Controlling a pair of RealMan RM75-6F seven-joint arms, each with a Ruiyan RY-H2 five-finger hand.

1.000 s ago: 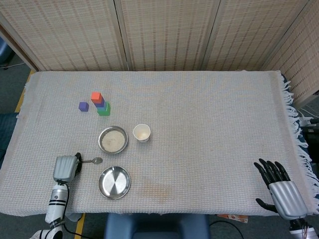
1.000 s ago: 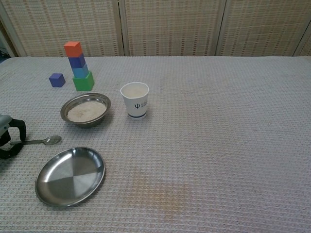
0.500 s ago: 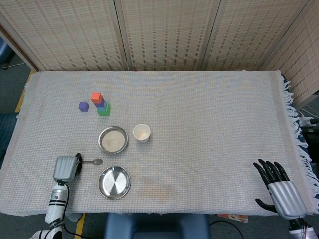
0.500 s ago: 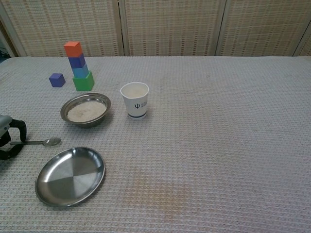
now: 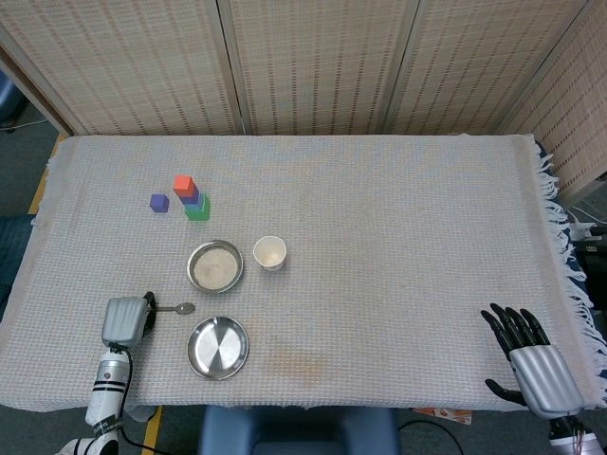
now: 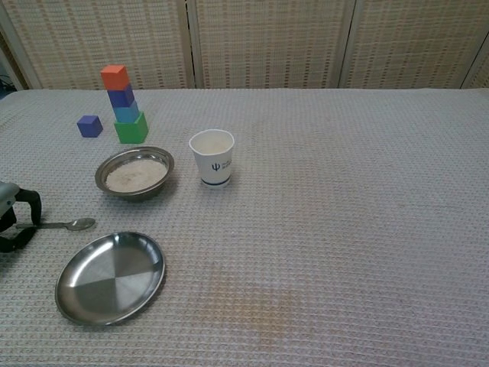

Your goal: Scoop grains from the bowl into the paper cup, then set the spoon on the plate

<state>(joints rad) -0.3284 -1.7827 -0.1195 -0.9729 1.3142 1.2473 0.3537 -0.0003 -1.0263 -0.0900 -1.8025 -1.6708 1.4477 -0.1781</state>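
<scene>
A metal spoon (image 6: 76,224) lies low on the cloth, left of centre, its bowl pointing right. My left hand (image 6: 14,218) curls its dark fingers around the handle's end and holds it; from above the same hand (image 5: 125,320) shows as a grey block beside the spoon (image 5: 183,307). The steel bowl (image 6: 134,193) of pale grains sits just beyond the spoon, and the white paper cup (image 6: 213,160) stands upright to its right. A bare steel plate (image 6: 111,277) lies in front of the spoon. My right hand (image 5: 533,365) rests far off at the table's near right corner, fingers spread, holding nothing.
A stack of coloured blocks (image 6: 122,103) and a single purple cube (image 6: 89,125) stand behind the bowl at the far left. The woven cloth (image 5: 408,237) covers the table, with a fringe along its right edge. Wicker screens close off the back.
The spoon has stayed in place with my left hand. My right hand has barely shifted.
</scene>
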